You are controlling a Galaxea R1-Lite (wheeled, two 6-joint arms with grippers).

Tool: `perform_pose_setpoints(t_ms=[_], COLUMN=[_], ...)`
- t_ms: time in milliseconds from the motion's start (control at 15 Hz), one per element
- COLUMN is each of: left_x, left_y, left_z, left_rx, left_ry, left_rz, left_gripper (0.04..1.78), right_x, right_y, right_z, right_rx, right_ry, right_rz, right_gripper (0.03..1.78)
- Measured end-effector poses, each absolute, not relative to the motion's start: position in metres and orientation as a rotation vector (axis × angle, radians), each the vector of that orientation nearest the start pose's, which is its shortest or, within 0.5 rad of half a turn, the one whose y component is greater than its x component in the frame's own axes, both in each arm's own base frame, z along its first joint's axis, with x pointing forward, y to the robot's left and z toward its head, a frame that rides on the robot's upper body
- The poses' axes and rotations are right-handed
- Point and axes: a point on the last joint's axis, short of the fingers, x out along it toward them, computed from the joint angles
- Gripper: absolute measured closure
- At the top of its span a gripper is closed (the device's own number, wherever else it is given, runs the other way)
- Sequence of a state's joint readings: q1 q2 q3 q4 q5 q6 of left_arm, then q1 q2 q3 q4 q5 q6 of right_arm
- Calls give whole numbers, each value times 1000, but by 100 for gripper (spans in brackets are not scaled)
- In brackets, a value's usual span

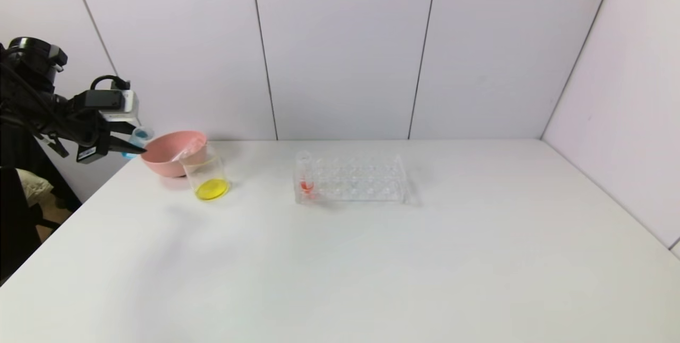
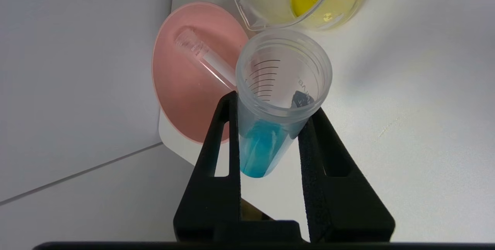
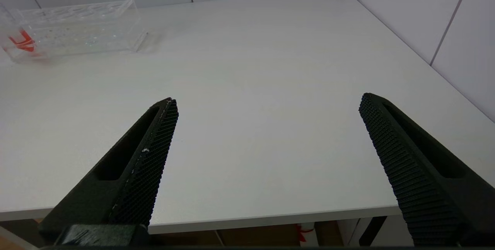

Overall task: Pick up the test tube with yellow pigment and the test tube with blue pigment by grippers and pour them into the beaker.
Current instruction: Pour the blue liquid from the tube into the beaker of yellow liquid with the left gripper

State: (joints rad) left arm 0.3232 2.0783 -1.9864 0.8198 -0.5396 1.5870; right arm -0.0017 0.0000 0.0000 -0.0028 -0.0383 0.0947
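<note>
Left gripper (image 2: 270,126) clamped on test tube with blue pigment (image 2: 270,126), raised at table's far left corner beside beaker (image 1: 206,177). Right gripper (image 3: 267,157) fingers apart.

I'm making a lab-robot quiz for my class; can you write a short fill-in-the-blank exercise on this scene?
1. The left tool is shut on the tube holding ____ liquid.
2. The liquid already in the beaker is ____.
3. An empty tube lies in the ____ bowl.
4. The rack holds one tube, with ____ liquid.

Missing words: blue; yellow; pink; red-orange
</note>
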Motion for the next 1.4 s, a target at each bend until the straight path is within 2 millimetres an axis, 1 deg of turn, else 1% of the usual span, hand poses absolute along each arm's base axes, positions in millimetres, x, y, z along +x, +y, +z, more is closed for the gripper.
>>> perform_pose_setpoints(t_ms=[467, 1067, 1400], left_x=[372, 369, 370], left_y=[102, 89, 86], left_z=[247, 258, 259], left_rx=[1164, 1181, 1193], left_ry=[563, 611, 626], left_rz=[-708, -633, -625], left_gripper=[137, 137, 137], right_x=[-23, -23, -23], right_y=[-1, -1, -1], right_z=[76, 76, 76], right_rx=[95, 95, 95], right_ry=[-5, -5, -5], right_rz=[-40, -40, -40], right_gripper=[10, 10, 10])
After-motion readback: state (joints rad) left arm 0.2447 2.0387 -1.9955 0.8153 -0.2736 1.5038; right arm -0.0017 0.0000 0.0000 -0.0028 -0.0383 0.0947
